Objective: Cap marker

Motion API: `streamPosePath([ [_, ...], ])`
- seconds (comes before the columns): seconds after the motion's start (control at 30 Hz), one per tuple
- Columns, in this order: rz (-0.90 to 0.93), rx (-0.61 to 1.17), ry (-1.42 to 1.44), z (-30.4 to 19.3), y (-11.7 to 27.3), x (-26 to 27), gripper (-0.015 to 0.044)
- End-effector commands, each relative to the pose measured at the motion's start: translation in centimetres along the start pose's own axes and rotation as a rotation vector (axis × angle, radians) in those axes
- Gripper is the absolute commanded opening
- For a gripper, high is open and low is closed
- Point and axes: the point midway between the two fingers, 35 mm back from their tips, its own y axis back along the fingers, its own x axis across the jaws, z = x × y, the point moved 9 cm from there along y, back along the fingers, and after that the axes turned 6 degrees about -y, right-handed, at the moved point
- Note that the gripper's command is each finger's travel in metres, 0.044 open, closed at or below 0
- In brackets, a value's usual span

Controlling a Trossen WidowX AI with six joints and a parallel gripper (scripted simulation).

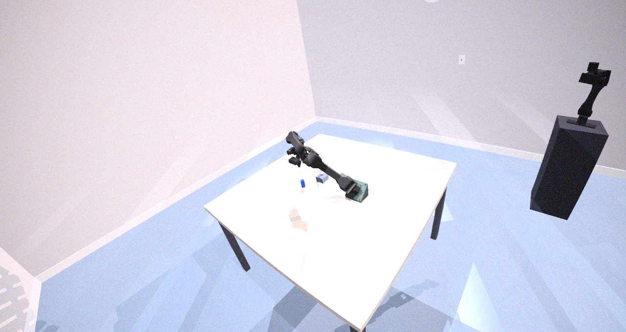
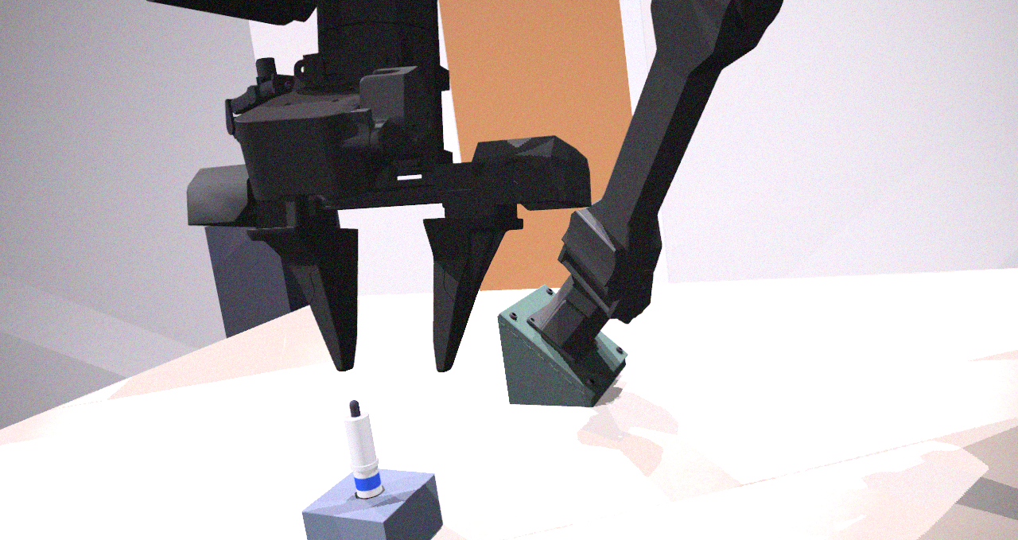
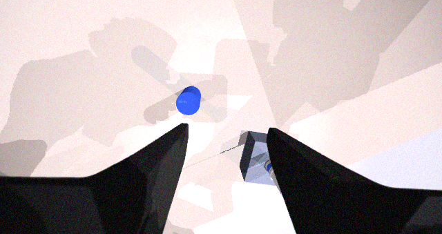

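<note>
- Above the table, my gripper hangs half open, holding nothing.
- Blue cap stands apart from the marker in its holder block.

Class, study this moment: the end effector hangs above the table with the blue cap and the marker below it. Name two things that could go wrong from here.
1. The cap stands loose and lies nearer one finger than the gap's middle; descending off-centre could tip it over.
2. The marker stands close by in its holder block, partly hidden behind the other finger in the wrist view; the open end effector might strike it.
</note>
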Motion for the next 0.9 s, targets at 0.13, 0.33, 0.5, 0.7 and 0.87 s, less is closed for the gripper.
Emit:
streamPosePath([
  [0.13, 0.025, 0.171, -0.030, 0.6, -3.4, 2.6, 0.0237],
  [0.33, 0.026, 0.171, -0.029, 0.0, -6.6, 3.0, 0.0237],
  [0.5, 0.026, 0.171, -0.029, -0.1, -6.9, 3.0, 0.0237],
  [0.7, 0.027, 0.171, -0.029, -0.6, -8.2, 3.3, 0.0237],
  [0.87, 0.027, 0.170, -0.029, -0.6, -8.8, 3.3, 0.0237],
])
